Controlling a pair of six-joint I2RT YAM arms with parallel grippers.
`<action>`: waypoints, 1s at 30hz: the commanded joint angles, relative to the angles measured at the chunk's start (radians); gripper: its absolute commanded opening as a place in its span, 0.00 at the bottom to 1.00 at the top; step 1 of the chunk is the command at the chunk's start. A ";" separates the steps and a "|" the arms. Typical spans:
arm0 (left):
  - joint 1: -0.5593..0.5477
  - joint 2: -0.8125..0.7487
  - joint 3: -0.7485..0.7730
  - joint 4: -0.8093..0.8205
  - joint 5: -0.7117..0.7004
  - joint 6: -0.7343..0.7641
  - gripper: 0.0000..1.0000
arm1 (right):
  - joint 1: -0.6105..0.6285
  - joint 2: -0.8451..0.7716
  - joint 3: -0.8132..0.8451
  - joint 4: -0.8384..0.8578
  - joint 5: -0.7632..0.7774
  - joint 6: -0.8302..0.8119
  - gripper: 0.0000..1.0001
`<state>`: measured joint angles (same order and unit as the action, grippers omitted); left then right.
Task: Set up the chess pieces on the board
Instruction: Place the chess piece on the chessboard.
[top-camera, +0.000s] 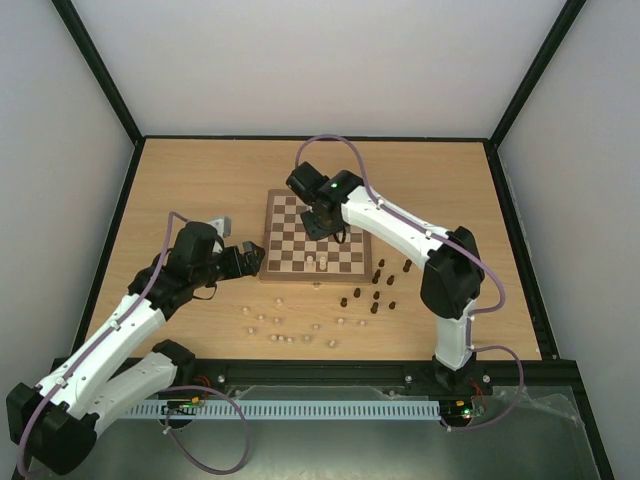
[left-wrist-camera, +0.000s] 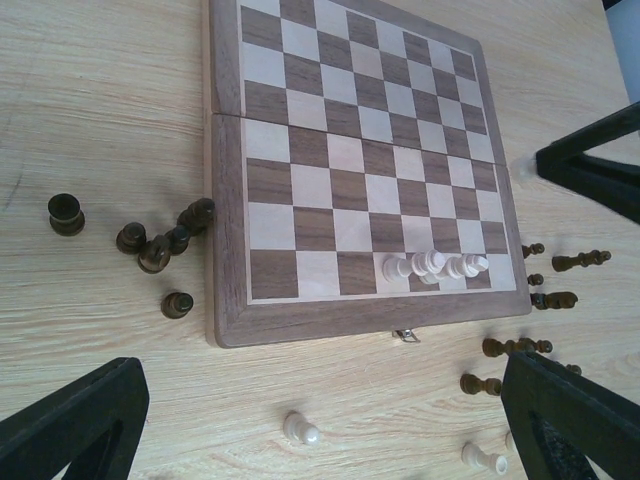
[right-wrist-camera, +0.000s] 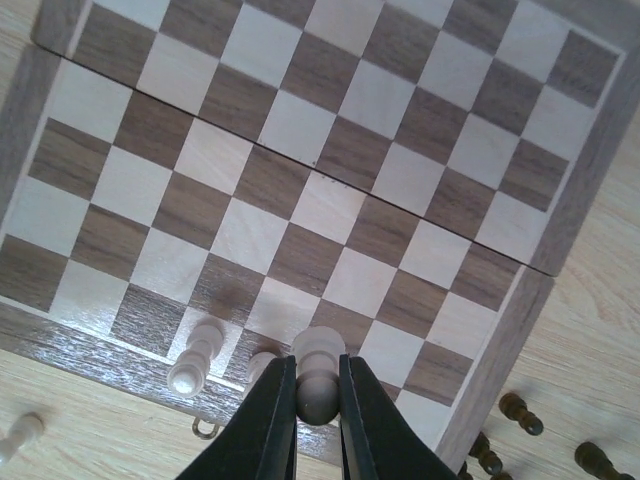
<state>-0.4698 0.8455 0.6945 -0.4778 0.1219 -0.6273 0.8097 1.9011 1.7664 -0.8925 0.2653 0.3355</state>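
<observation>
Right gripper (right-wrist-camera: 317, 385) — around turned cream piece (right-wrist-camera: 317, 348)

- Top external: we look down from high behind the arm bases (top-camera: 450, 385), facing away from them; far off, the whole desk (top-camera: 200, 180) and board (top-camera: 290, 250) in frame.
- Left wrist: mid range, slanted down across the board from its clasp edge (left-wrist-camera: 380, 318).
- Right wrist: very close, near-vertical over that same edge.
- Shared: all views hold the board; both wrist views catch the cream pieces (left-wrist-camera: 435, 266) there.
</observation>
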 joint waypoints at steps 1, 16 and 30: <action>0.007 0.001 0.014 0.009 0.003 0.021 1.00 | -0.002 0.049 0.032 -0.021 -0.036 -0.019 0.11; 0.007 -0.006 0.010 0.008 0.001 0.023 1.00 | -0.003 0.103 -0.086 0.057 -0.093 -0.011 0.11; 0.007 0.000 0.009 0.011 -0.005 0.020 1.00 | -0.002 0.128 -0.152 0.103 -0.110 -0.013 0.11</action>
<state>-0.4698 0.8452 0.6945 -0.4774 0.1219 -0.6121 0.8070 2.0052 1.6379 -0.7784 0.1623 0.3321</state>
